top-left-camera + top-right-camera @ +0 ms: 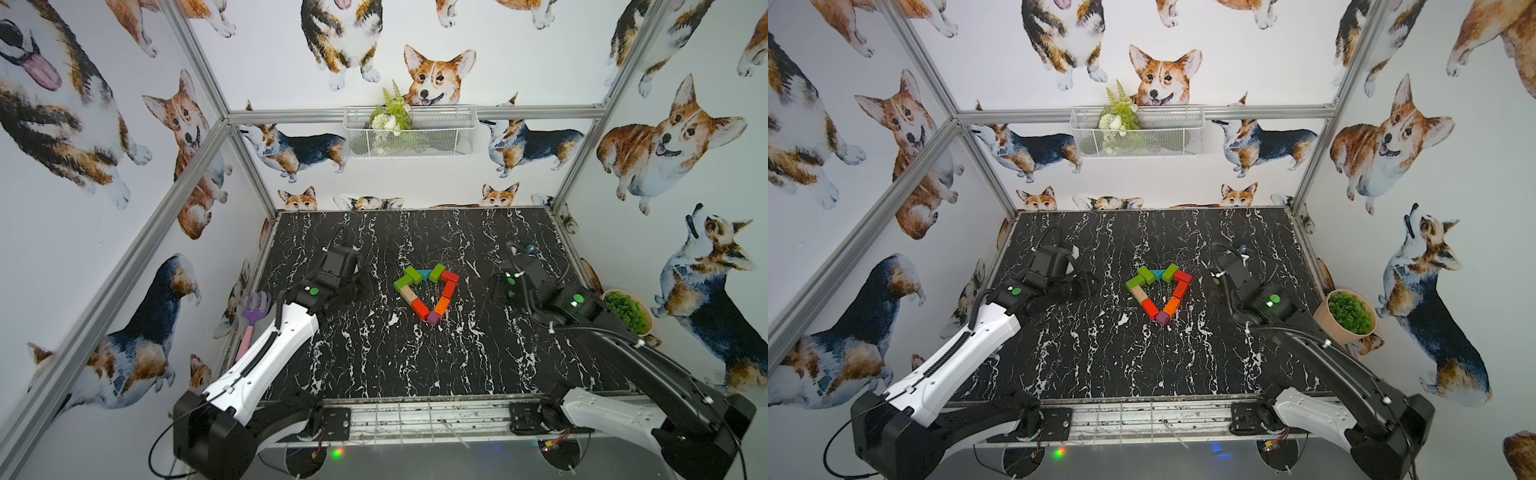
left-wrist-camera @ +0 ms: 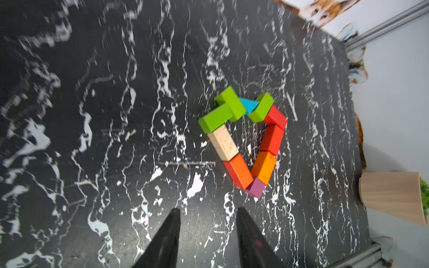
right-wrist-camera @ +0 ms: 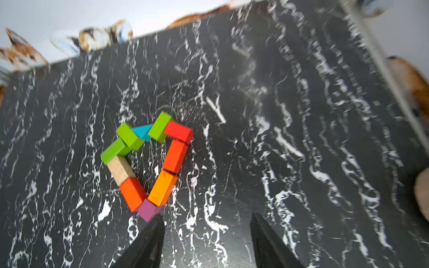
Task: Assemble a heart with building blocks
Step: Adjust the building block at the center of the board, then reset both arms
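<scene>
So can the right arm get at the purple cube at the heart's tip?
Probably yes. The right gripper hangs open and empty, with only bare tabletop between it and the purple cube. The orange brick and a red brick touch the cube, so pinching room looks tight.
</scene>
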Tool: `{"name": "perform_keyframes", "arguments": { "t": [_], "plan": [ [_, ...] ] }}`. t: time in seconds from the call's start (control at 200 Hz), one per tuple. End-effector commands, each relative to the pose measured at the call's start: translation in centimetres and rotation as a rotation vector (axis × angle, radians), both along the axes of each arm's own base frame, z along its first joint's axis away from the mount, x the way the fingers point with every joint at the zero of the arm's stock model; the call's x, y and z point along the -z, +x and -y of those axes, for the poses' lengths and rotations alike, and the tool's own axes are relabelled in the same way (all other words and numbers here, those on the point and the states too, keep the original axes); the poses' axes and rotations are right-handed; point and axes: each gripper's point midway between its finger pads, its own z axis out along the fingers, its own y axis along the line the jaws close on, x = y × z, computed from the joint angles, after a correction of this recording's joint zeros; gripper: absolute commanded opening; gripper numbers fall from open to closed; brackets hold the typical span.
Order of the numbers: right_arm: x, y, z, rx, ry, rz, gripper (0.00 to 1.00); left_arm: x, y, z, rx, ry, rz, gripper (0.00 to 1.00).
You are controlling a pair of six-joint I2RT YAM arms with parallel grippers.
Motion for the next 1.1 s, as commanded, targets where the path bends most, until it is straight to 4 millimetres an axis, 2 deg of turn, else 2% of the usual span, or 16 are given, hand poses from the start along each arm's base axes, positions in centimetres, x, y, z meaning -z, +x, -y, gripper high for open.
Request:
{"name": "perform_keyframes", "arguments": {
  "t": [0.0,0.145,0.225,0.29,0.3,0.32,0.33,0.445,0.455,0.48,0.545,0.641,0.761,0.846,0.906,1.091],
  "plan": [
    [-1.5,-0.6,2.8,0.032,-0.095,0.085,0.7,-2.4,0.2,-2.5,-0.041,0.118,0.089,0.5],
    [-2.0,-0.5,4.7,0.109,-0.124,0.158,0.73,-5.3,0.3,-4.1,-0.093,0.142,0.199,0.59],
    [-0.9,-0.3,4.2,0.081,-0.12,0.18,0.74,-6.4,0.2,-5.5,-0.145,0.164,0.265,0.67],
    [0.5,0.1,4.0,0.097,-0.078,0.221,0.72,-7.1,0.1,-7.1,-0.218,0.198,0.324,0.79],
    [0.7,0.2,4.0,0.099,-0.075,0.233,0.75,-7.2,0.1,-7.4,-0.229,0.203,0.332,0.8],
    [0.9,0.4,4.0,0.1,-0.073,0.263,0.97,-7.4,0.1,-8.1,-0.261,0.222,0.354,0.82],
    [1.1,0.5,4.0,0.099,-0.077,0.274,1.0,-7.5,0.1,-8.5,-0.276,0.23,0.365,0.82],
    [1.0,1.6,4.6,0.113,-0.132,0.433,1.0,-7.6,0.7,-10.6,-0.357,0.314,0.522,0.88],
    [1.0,1.7,4.7,0.122,-0.142,0.441,1.0,-6.5,0.7,-10.7,-0.364,0.327,0.518,0.88],
    [1.2,2.0,5.2,0.145,-0.172,0.456,0.99,-5.6,0.7,-11.6,-0.408,0.36,0.541,0.91],
    [2.2,3.3,6.1,0.17,-0.258,0.447,0.99,-4.4,0.7,-13.6,-0.51,0.42,0.623,0.99],
    [4.8,5.4,7.8,0.21,-0.349,0.354,0.99,-2.8,1.0,-16.3,-0.63,0.504,0.706,1.0],
    [8.3,7.0,12.0,0.343,-0.463,0.281,0.99,2.1,2.4,-19.6,-0.688,0.579,0.565,1.0],
    [9.4,6.6,14.9,0.452,-0.582,0.267,0.99,4.6,3.7,-20.0,-0.658,0.613,0.487,1.0],
    [11.1,6.3,16.1,0.492,-0.636,0.232,0.99,6.0,4.7,-19.7,-0.625,0.628,0.462,1.0],
    [12.2,7.5,15.9,0.432,-0.648,0.228,0.99,9.9,5.8,-19.0,-0.546,0.669,0.404,1.0]
  ]
}}
